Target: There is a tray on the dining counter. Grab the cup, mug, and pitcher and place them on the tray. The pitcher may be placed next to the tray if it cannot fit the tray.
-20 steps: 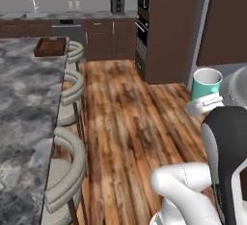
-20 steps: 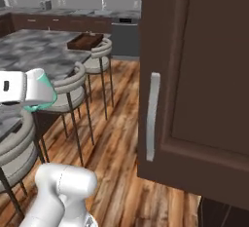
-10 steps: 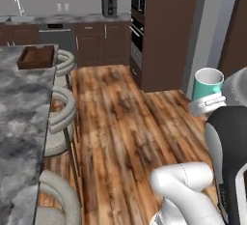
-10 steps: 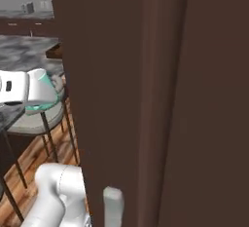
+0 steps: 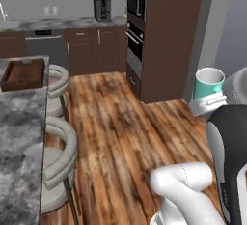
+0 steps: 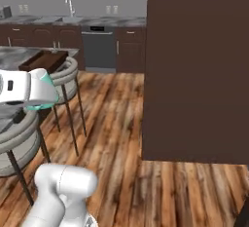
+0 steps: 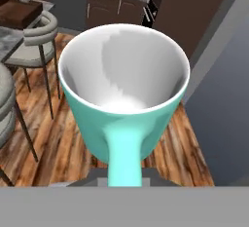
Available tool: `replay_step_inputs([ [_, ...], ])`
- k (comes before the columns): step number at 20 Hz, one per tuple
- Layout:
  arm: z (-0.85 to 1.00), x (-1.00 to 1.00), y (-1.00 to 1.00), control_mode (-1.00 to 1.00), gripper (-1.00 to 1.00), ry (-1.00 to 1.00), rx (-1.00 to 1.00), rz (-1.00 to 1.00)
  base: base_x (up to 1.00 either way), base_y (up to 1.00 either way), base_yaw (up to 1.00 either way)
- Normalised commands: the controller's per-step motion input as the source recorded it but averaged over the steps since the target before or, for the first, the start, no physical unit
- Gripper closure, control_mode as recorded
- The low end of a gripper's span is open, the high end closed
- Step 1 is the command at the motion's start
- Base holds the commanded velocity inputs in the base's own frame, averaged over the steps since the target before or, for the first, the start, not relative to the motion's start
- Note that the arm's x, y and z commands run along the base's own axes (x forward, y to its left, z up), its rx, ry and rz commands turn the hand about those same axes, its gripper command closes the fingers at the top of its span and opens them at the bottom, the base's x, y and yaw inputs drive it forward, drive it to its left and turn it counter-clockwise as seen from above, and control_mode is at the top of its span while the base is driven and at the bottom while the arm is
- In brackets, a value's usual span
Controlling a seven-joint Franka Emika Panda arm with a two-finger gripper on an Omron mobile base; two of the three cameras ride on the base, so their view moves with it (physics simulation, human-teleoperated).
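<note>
Here you have one teal mug with a white inside (image 7: 124,94), grasped by the gripper (image 5: 208,107). One dark brown wooden tray (image 5: 22,74) sits on the grey marbled dining counter (image 5: 19,137), two round stools (image 5: 59,147) beside it on plank flooring.

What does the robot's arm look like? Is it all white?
Mostly white. The arm is made of smooth, rounded, glossy white tube-like segments, with a big dark, almost black, section at one joint. The end effector is a chunky white block with a small dark mark on its side. No cables or writing can be made out.
</note>
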Motion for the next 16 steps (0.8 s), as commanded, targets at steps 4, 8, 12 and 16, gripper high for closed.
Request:
replay_step_inputs([
  [4, 0.00, 0.00, 0.00, 1.00, 1.00, 0.00, 0.00, 0.00, 0.76, -0.89, -0.04],
  [8, 0.00, 0.00, 0.00, 1.00, 1.00, 0.00, 0.00, 0.00, 0.71, 0.34, -0.10],
  [12, 0.00, 0.00, 0.00, 1.00, 1.00, 0.00, 0.00, 0.00, 0.75, 0.34, -0.15],
  [16, 0.00, 0.00, 0.00, 1.00, 1.00, 0.00, 0.00, 0.00, 0.99, -0.61, -0.10],
])
